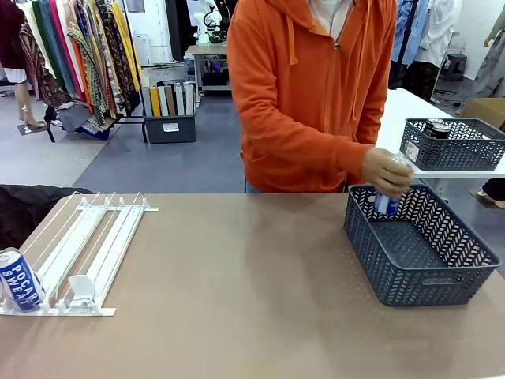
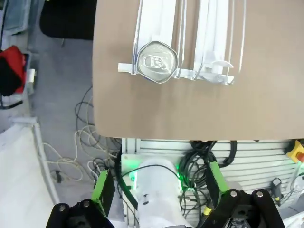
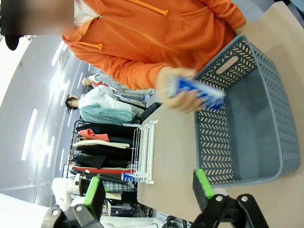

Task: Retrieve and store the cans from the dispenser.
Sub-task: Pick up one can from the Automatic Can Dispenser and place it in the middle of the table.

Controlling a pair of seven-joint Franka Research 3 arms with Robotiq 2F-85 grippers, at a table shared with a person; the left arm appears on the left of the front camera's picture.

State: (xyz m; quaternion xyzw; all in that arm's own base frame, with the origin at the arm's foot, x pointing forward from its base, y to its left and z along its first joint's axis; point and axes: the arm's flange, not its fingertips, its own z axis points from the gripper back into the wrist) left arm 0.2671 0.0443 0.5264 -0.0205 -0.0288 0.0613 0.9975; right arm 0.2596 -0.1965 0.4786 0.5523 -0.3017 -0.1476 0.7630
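At the near-left corner of the brown table (image 1: pixel 237 308), the long, low white rail dispenser (image 1: pixel 88 241) lay with its lanes running toward a clear front lip. One blue slim drink can (image 1: pixel 19 290) with white lettering stood upright in the outermost lane, against that lip. This appeared to be the stop that presents a can for pick-up. In the left wrist view, the can's silver top (image 2: pixel 157 61) sat at the dispenser's (image 2: pixel 209 42) front rail.

The left end effector (image 2: pixel 156 172) hung back beyond the table's near edge, well apart from the can. Its green pads were spread wide with nothing between them. The right end effector (image 3: pixel 148 185) was also wide and empty, and faced the dark grey lattice basket (image 3: pixel 213 142).

A person in an orange hooded top held a second blue can (image 1: pixel 387 204) in one hand (image 1: pixel 388 170) just inside the far-left corner of the basket (image 1: pixel 438 280), probably to store it.

A second lattice basket (image 1: pixel 458 154), holding dark cans (image 1: pixel 435 126), stood on the white table (image 1: pixel 398 118) behind.
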